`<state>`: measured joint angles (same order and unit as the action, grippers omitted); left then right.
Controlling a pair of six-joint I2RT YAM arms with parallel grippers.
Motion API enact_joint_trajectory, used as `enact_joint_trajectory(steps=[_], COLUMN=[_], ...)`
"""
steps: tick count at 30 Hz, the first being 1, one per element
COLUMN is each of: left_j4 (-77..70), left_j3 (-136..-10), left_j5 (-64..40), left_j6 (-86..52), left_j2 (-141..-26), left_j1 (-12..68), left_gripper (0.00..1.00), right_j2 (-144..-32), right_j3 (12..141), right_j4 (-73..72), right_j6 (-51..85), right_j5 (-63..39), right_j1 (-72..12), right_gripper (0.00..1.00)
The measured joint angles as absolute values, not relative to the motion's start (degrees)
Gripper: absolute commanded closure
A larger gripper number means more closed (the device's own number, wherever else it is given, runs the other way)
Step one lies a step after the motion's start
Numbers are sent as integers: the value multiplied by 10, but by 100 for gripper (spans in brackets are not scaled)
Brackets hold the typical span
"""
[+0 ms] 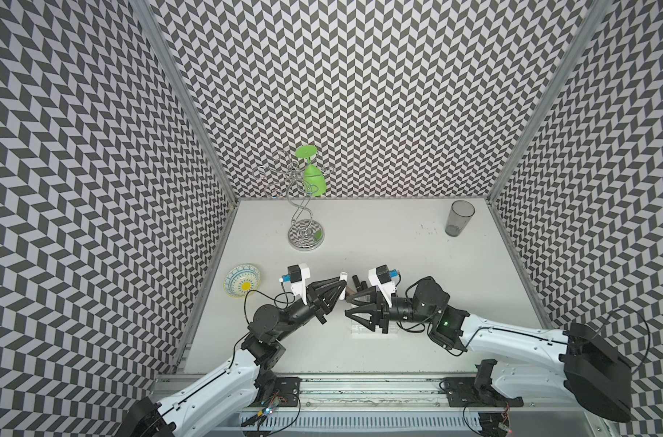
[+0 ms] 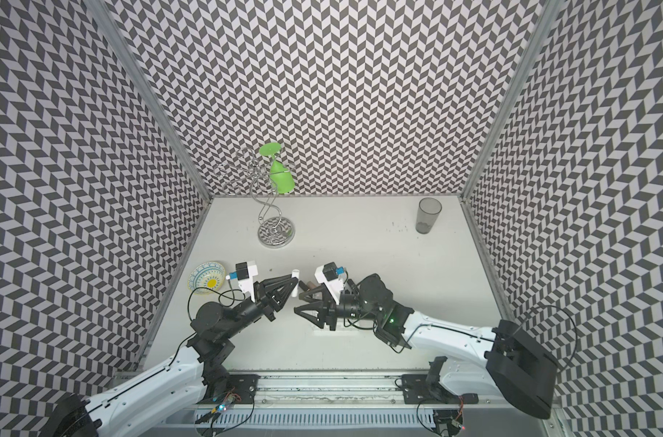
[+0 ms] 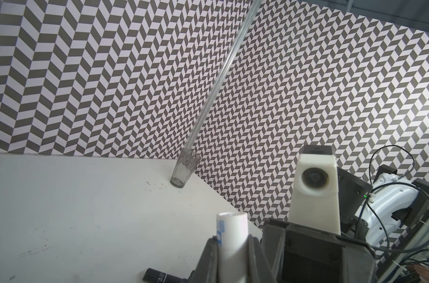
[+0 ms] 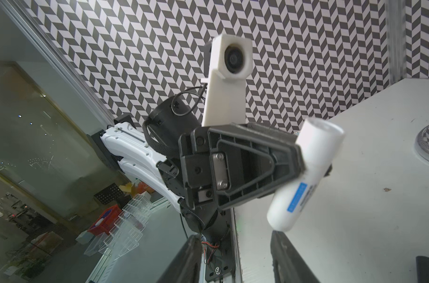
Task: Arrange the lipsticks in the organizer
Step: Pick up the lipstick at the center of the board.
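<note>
left gripper clamped on tilted white lipstick; right gripper fingers parted, holding nothing, just beside it

Nothing legible for you: blue-label print on the white lipstick and white lettering on the black lipstick are blurred.

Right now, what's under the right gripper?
The clear organizer lies below the open right gripper. Only its near edge shows in a top view. Its cells and much of what stands in them are hidden by the gripper and its arm, but black lipsticks show between the two grippers.
</note>
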<state>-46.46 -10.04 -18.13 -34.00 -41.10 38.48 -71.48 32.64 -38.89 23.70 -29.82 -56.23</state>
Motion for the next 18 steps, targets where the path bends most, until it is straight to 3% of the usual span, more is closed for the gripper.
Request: enact_joint_trajectory(steps=[10,18], left_j4=[-464,-432], left_j3=[-95,-91], left_j5=[-157,-147], left_j6=[-331,-317], left_j2=[-401,-373], left_j1=[377,378], left_gripper=[100,100], right_j2=[-780,-747], right_j3=[387,362], right_j4=[-388,-375], right_j6=[233,232], right_j5=[-294,-232], right_j1=[-565,-570], right_gripper=[55,55])
